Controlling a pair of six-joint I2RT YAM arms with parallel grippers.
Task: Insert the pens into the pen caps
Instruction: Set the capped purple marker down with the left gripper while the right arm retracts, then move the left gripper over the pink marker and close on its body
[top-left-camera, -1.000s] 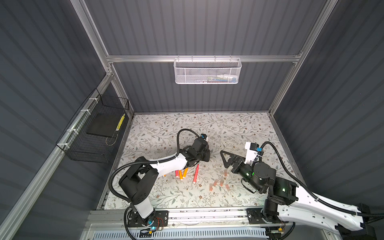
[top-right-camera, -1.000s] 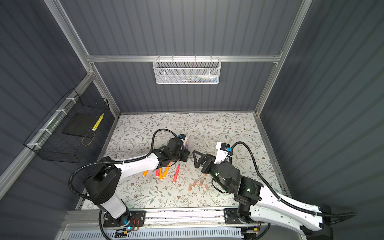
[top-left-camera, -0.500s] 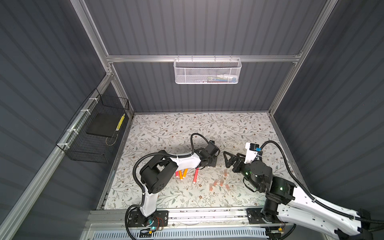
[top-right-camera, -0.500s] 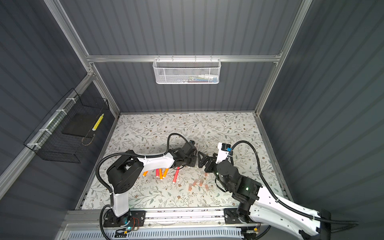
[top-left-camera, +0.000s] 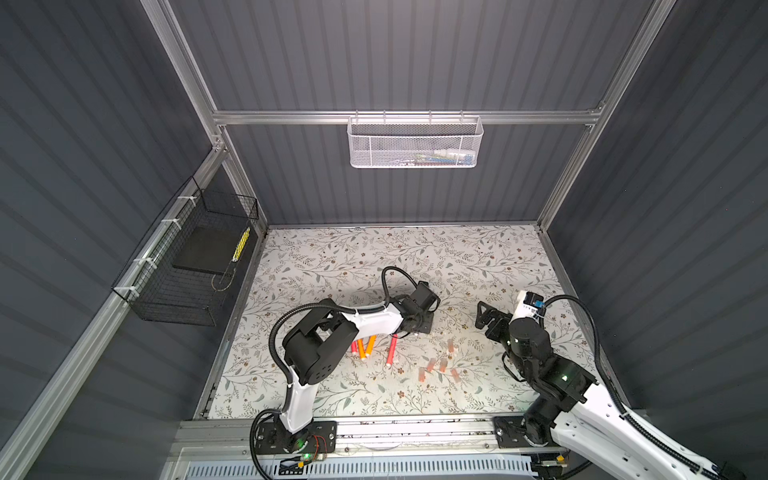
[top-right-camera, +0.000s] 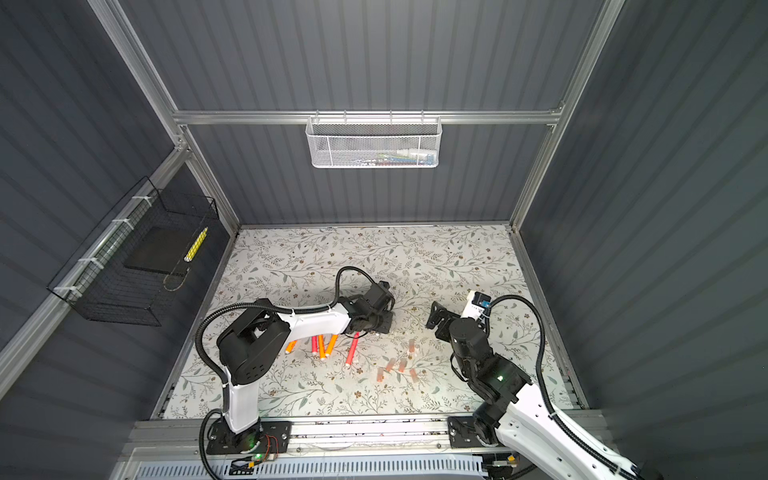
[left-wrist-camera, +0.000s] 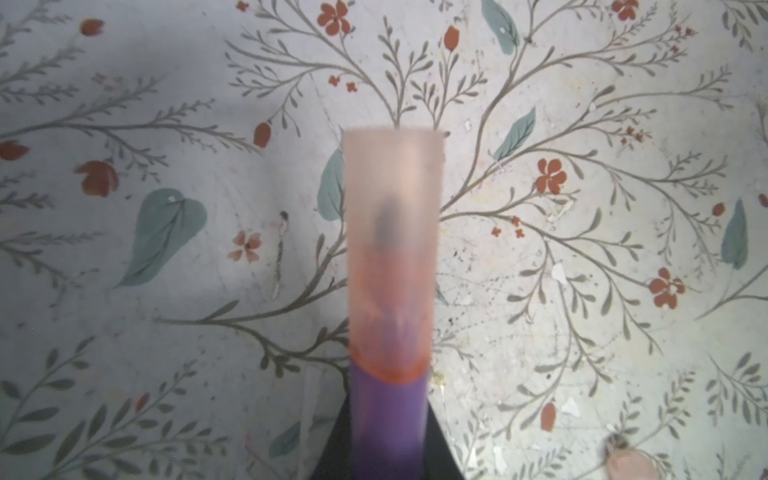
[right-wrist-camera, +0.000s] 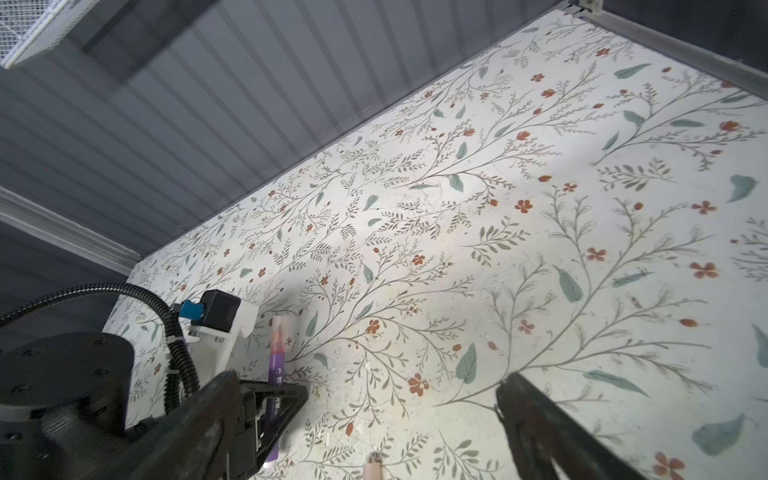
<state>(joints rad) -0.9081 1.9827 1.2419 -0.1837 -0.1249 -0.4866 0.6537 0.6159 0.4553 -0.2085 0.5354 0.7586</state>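
Note:
My left gripper (top-left-camera: 419, 323) (left-wrist-camera: 388, 461) is shut on the purple pen (left-wrist-camera: 388, 415) (right-wrist-camera: 276, 361) just above the mat's middle. A translucent pinkish pen cap (left-wrist-camera: 392, 249) (right-wrist-camera: 277, 328) sits over that pen's tip. To its right my right gripper (top-left-camera: 487, 316) (right-wrist-camera: 374, 419) stands open with nothing between its fingers (right-wrist-camera: 536, 424). Orange and pink-red pens (top-left-camera: 362, 348) (top-right-camera: 323, 345) lie under the left forearm, and one pink-red pen (top-left-camera: 391, 354) lies apart from them. Several loose pen caps (top-left-camera: 443, 364) (top-right-camera: 402, 365) are scattered between the arms; one cap (right-wrist-camera: 372, 469) lies below the right gripper.
A white mesh basket (top-left-camera: 415, 143) hangs on the back wall. A black wire basket (top-left-camera: 187, 270) on the left wall holds a yellow patterned stick (top-left-camera: 241, 245). Dark panel walls enclose the floral mat (top-left-camera: 374, 257) on three sides.
My left gripper has come down near the mat's middle, with the purple pen in it. The right gripper has drawn back to the right, still open.

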